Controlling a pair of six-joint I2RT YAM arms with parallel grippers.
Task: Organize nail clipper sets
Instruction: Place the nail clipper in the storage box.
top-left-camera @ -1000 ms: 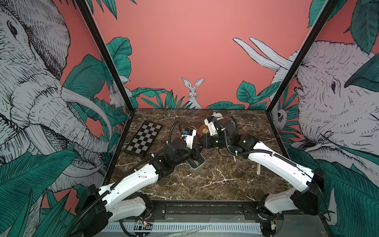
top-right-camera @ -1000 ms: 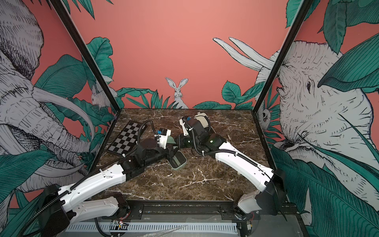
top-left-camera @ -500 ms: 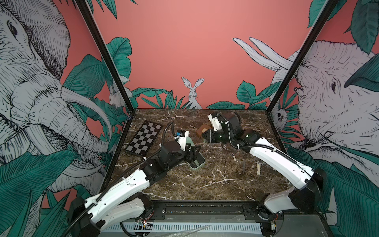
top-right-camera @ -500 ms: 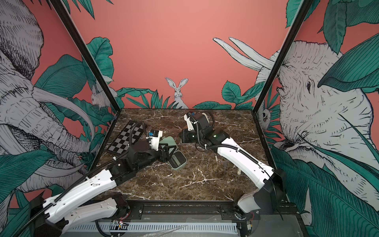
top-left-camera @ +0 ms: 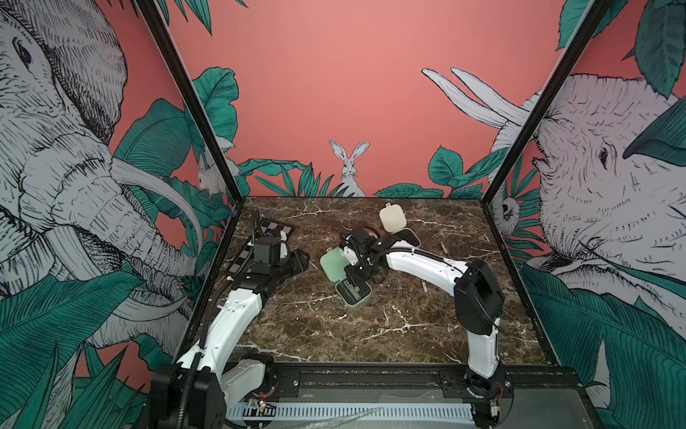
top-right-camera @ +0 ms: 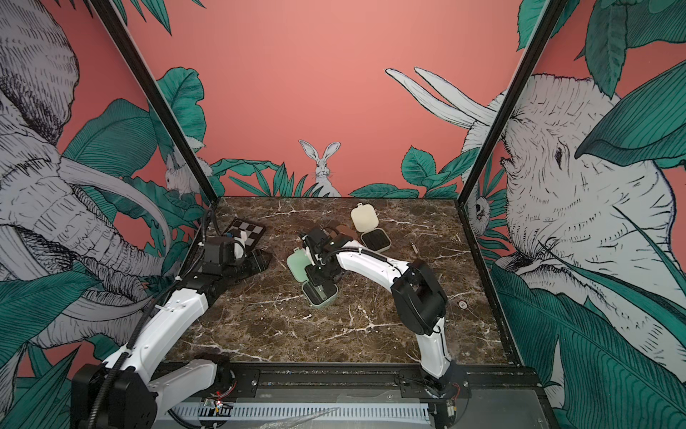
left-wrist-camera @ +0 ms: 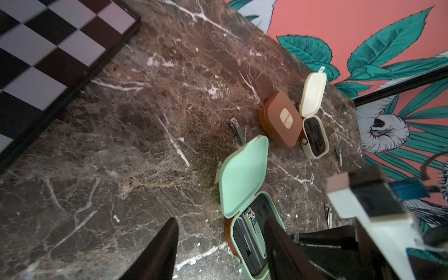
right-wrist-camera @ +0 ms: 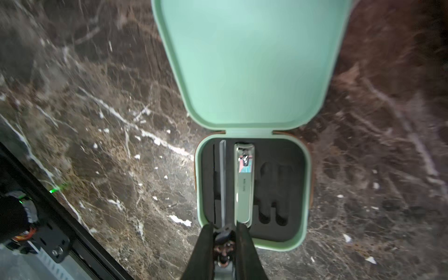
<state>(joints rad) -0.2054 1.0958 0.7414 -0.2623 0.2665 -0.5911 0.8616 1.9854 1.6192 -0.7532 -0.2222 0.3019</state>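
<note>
Update: left gripper has backed off the mint green case to left-centre in both top views, beside the checkerboard. A second ago it was closed at the case; now its fingers are spread with nothing between them. We read that as a drop-off done: a nail clipper sits in the middle slot of the black insert.

Right gripper has swung from the back, near the brown case, to over the mint base at frame centre. Its fingers are nearly together, pinched on the end of a slim grey tool lying along the outer slot. We think it's seating it. Two slots look free.

View differences:
- Top views hide the insert under the right wrist, but both wrist views show slot contents.
- Only the left wrist view shows the brown case whole and closed, plus a loose clipper on the marble tabletop just beside the mint lid. The arm covers it from above.
- Cream case is open at upper centre and its insert looks empty.
</note>
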